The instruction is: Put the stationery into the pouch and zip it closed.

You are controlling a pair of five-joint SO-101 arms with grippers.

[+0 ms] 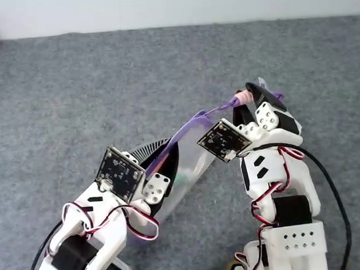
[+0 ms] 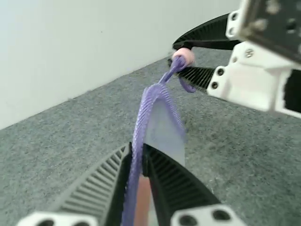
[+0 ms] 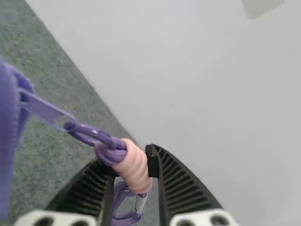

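- While strung between both arms, hangs lifted off the grey bench (image 1: 73, 86) as a clear pouch (image 1: 189, 177) with a purple zip band (image 2: 150, 108).
- Clamps the band's lower end with the left tool (image 2: 136, 150), pressed together on the fabric.
- Pinches the pull's pink bead (image 3: 134, 169) with the right tool (image 3: 127, 157).
- Lays the zip's long axis straight from left tool up to right tool.
- Likely calls for the right arm, already on the pull, to draw along that line while the left anchors.

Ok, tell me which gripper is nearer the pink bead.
Right. The right gripper is shut on the pink bead; the left gripper clamps the purple zipper tape, away from the bead.
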